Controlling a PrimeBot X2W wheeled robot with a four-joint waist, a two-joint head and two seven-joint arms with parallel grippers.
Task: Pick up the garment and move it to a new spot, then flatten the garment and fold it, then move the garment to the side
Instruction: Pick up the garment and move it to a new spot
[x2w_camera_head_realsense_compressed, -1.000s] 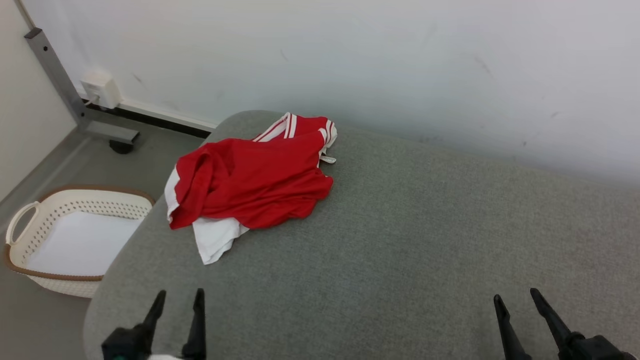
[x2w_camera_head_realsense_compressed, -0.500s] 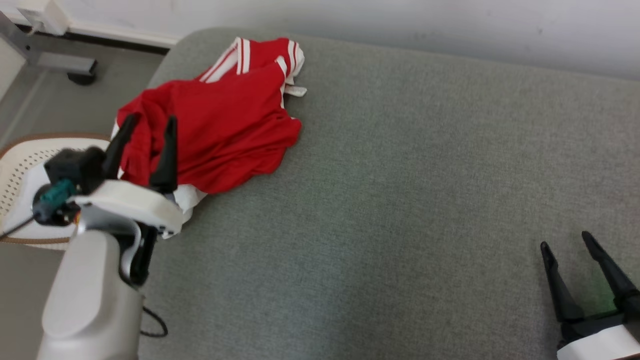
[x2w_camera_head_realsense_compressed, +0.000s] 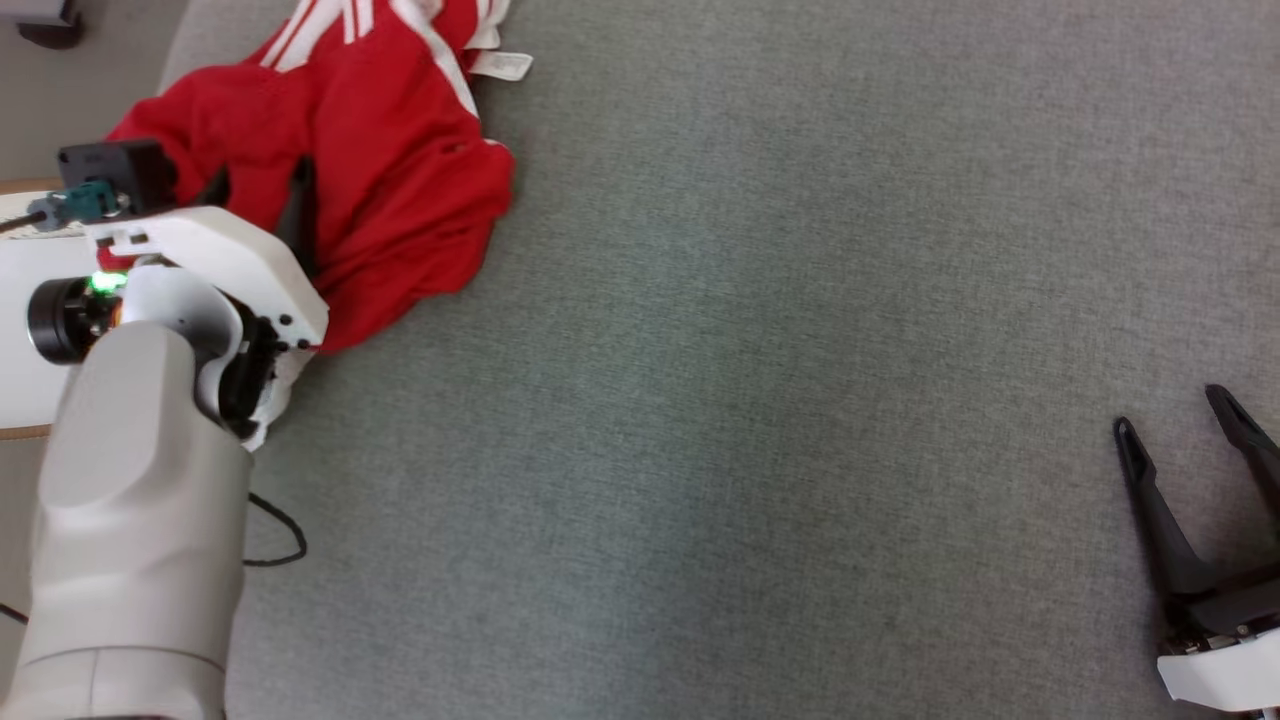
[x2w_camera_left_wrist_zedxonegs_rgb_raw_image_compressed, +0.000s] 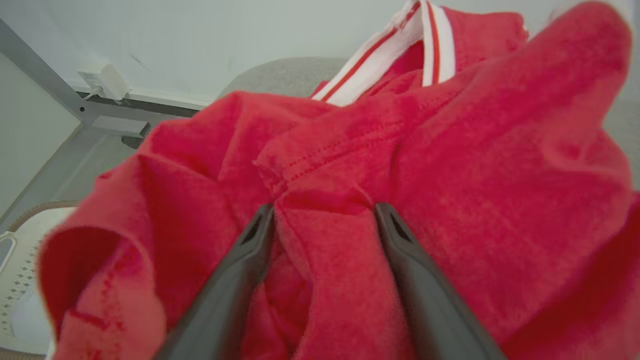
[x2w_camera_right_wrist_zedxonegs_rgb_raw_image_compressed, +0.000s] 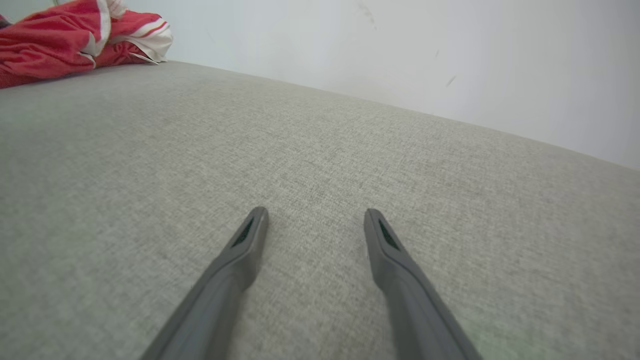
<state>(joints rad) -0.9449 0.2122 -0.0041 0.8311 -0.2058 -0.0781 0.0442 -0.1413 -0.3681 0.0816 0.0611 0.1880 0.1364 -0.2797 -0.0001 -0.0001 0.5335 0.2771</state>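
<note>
Left wrist view: the left tool (x2w_camera_left_wrist_zedxonegs_rgb_raw_image_compressed: 322, 217), spread wide, straddles a raised fold of the red garment (x2w_camera_left_wrist_zedxonegs_rgb_raw_image_compressed: 475, 150) — soft, light, floppy cloth bunched at the far left of the grey cushion (x2w_camera_head_realsense_compressed: 750, 400). That fold looks the place to pinch; the right tool (x2w_camera_head_realsense_compressed: 1180, 410) idles, fingers parted — well apart.

Soft, even light is spreading over the whole scene. In the head view the grey upholstered surface (x2w_camera_head_realsense_compressed: 760, 400) is showing its weave sharply, with a faint darker patch lying across its middle. The red garment (x2w_camera_head_realsense_compressed: 400, 200) is casting only a thin, soft shadow along its lower edge. A small green lamp (x2w_camera_head_realsense_compressed: 100, 283) is glowing on the left arm (x2w_camera_head_realsense_compressed: 140, 480). In the left wrist view the cloth is blurring close to the lens, most at the upper right, and the metal post (x2w_camera_left_wrist_zedxonegs_rgb_raw_image_compressed: 45, 74) is slanting under wide-angle stretch. In the right wrist view the white wall (x2w_camera_right_wrist_zedxonegs_rgb_raw_image_compressed: 400, 50) is looking bright and washed, and the weave is softening toward the bottom corners.
</note>
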